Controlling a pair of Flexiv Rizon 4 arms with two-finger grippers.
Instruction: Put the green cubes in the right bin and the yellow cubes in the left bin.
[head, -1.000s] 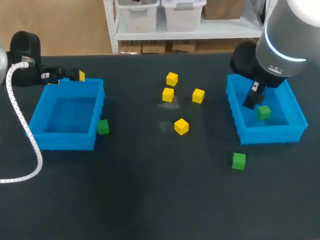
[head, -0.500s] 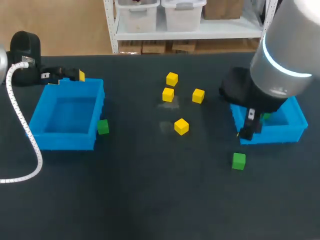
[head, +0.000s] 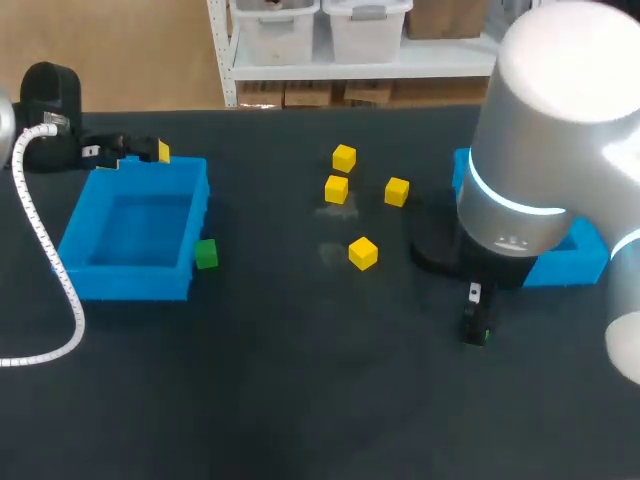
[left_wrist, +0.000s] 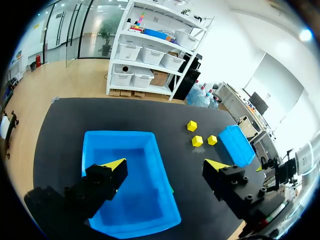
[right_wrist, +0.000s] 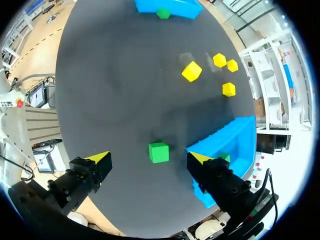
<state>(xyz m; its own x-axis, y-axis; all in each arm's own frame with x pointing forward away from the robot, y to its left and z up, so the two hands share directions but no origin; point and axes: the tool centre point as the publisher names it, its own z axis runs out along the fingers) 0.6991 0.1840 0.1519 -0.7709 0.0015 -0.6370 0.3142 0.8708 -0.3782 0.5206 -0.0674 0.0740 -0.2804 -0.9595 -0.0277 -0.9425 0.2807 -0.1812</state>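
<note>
My right gripper (head: 474, 322) hangs open in front of the right bin (head: 580, 262), right over a green cube (right_wrist: 159, 152) that lies on the table between its open fingers, untouched. My arm hides most of the right bin; the right wrist view shows another green cube (right_wrist: 223, 157) inside it. A third green cube (head: 206, 254) leans against the left bin (head: 135, 285). Several yellow cubes lie mid-table, the nearest (head: 363, 253) apart from the others (head: 336, 188). My left gripper (head: 140, 152) is open and empty above the left bin's far rim (left_wrist: 120, 134).
A white ribbed cable (head: 40, 250) runs along the table's left side beside the left bin. The right arm's thick body (head: 540, 170) stands over the right bin and the table next to it.
My right arm has swung out of the right bin toward the table's front and come down over the loose green cube. The left arm has stayed put.
</note>
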